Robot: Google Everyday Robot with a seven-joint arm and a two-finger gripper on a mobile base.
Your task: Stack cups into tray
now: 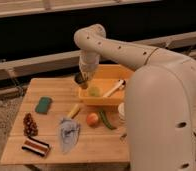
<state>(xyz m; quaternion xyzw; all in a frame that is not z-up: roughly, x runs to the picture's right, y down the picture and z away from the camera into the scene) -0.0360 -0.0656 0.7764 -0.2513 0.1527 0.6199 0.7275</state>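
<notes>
My gripper (82,79) hangs at the left rim of the yellow tray (107,70) and is shut on a small dark cup (80,80), held just above the rim. Inside the tray lie a green round object (94,91) and a white utensil (114,88). A white cup (121,111) stands to the right of the tray's front, partly hidden behind my arm.
On the wooden table (51,90) lie a green sponge (43,105), a dark bunch (29,124), a striped item (36,146), a grey-blue cloth (68,133), a yellow piece (74,110), an orange fruit (93,119) and a green vegetable (106,120). My arm's bulk covers the right side.
</notes>
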